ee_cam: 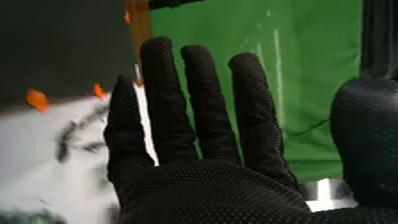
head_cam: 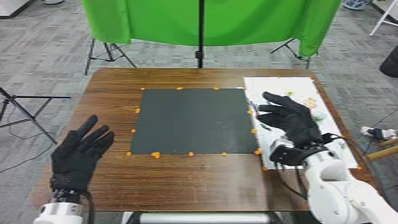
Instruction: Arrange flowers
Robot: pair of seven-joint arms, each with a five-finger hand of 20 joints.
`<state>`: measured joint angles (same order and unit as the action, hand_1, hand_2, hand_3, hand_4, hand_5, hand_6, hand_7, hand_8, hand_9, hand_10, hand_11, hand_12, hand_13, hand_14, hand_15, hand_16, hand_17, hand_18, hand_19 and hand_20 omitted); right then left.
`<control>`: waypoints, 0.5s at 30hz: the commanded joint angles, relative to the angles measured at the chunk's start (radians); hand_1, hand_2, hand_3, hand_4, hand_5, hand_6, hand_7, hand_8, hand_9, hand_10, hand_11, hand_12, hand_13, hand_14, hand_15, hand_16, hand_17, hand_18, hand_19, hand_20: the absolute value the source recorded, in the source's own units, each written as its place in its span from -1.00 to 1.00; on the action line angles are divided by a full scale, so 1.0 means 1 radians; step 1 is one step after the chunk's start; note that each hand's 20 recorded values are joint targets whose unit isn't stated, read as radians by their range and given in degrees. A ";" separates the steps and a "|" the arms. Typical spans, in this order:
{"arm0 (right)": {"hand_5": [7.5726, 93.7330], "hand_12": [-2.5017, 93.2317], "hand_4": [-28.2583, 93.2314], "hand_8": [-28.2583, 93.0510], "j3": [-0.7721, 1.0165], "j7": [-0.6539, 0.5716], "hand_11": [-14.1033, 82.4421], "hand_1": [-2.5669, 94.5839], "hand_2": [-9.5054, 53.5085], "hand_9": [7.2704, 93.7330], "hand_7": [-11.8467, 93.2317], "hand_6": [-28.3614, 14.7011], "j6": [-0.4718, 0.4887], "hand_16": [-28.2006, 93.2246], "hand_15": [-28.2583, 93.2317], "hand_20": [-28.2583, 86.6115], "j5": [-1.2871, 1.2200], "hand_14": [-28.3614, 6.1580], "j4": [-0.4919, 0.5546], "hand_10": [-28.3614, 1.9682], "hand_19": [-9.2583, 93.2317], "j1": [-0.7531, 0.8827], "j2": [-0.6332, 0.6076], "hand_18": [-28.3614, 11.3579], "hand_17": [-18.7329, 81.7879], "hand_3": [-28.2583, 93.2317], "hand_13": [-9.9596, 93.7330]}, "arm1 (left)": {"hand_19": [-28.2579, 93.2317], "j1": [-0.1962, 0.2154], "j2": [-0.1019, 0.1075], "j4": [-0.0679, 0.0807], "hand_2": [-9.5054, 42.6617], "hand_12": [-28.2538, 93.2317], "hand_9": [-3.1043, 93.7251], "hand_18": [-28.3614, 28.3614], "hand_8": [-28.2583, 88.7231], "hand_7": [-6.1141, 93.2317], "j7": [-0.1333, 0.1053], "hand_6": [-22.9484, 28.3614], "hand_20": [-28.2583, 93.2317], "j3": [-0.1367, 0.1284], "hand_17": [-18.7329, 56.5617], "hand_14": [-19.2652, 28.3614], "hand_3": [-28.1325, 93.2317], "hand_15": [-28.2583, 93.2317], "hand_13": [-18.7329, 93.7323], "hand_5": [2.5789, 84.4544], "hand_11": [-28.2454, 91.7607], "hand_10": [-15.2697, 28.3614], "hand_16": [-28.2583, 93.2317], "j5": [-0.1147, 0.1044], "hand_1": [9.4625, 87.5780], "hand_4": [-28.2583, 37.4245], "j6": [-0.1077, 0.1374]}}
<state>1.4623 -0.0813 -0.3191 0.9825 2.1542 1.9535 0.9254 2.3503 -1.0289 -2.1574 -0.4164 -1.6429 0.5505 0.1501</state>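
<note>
So the brown tabletop (head_cam: 178,185) has a big dark square mat (head_cam: 191,122) around the middle, with orange bits (head_cam: 155,155) dotted along its edges. A white sheet (head_cam: 333,150) sits right up against the mat's right side and runs alongside the tabletop's right edge. There's a wide strip of brown wood on the near side of the mat, then a narrower one past its far edge.

The small flower pieces (head_cam: 310,103) are on the white sheet, toward its far end: pale orange, yellow-green and a paler green bit, the last one just beside the right hand (head_cam: 289,120). Too small to say what each one is, tbh.

That right hand is over the sheet and reaches across to where it meets the mat. It's open, fingers pretty much straight; the right wrist view has them long and slightly apart, thumb well out to the side. Can't tell if it's touching the sheet.

The left hand (head_cam: 75,162) is open too, fingers loosely spread, near the tabletop's left edge with brown wood between it and the mat. A green cloth (head_cam: 151,20) hangs beyond the far edge.
</note>
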 commanded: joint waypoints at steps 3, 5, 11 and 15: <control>0.01 -0.64 -0.99 -0.77 0.089 -0.257 -0.09 -0.50 -0.65 0.17 -0.41 0.20 -0.120 -0.35 0.42 -0.02 0.489 -0.29 0.124 -0.23 0.44 0.125 -0.102 -0.86 -0.41 0.77 0.15 | 0.38 0.000 0.002 0.010 -0.42 -0.38 -0.20 0.98 -0.68 -0.67 -0.004 0.16 -0.43 0.001 -0.78 0.95 0.74 0.23 -0.27 -0.12 -0.19 0.59 -0.67 0.002 -0.75 -1.00 -0.018; 0.03 -0.63 -0.98 -0.77 0.038 -0.397 -0.05 -0.49 -0.69 0.20 -0.40 0.19 -0.147 -0.36 0.45 -0.01 0.643 -0.29 0.141 -0.21 0.46 0.080 -0.130 -0.86 -0.38 0.77 0.18 | 0.38 0.006 0.001 0.008 -0.43 -0.38 -0.20 0.98 -0.68 -0.67 -0.007 0.16 -0.43 -0.001 -0.78 0.96 0.74 0.23 -0.27 -0.12 -0.19 0.60 -0.67 0.009 -0.75 -1.00 -0.024; 0.12 -0.63 -0.97 -0.77 0.017 -0.676 0.00 -0.43 -0.77 0.31 -0.39 0.14 -0.141 -0.37 0.48 0.01 0.955 -0.24 0.176 -0.18 0.54 0.118 -0.172 -0.88 -0.29 0.77 0.28 | 0.38 0.024 -0.002 0.001 -0.43 -0.38 -0.20 0.99 -0.68 -0.67 -0.011 0.16 -0.43 -0.009 -0.77 0.96 0.74 0.23 -0.27 -0.12 -0.19 0.59 -0.68 0.011 -0.75 -1.00 -0.019; 0.15 -0.63 -0.97 -0.76 -0.022 -0.815 0.01 -0.43 -0.78 0.35 -0.40 0.11 -0.048 -0.36 0.49 0.00 1.058 -0.24 0.163 -0.23 0.58 0.091 -0.182 -0.92 -0.26 0.73 0.32 | 0.38 0.029 -0.002 -0.001 -0.43 -0.38 -0.20 0.99 -0.68 -0.67 -0.013 0.15 -0.43 -0.008 -0.77 0.96 0.74 0.23 -0.27 -0.12 -0.19 0.59 -0.68 0.010 -0.75 -1.00 -0.018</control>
<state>1.4826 -0.7283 -0.4696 1.7183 2.3239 2.0516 0.7627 2.3554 -1.0246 -2.1550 -0.4302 -1.6462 0.5530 0.1386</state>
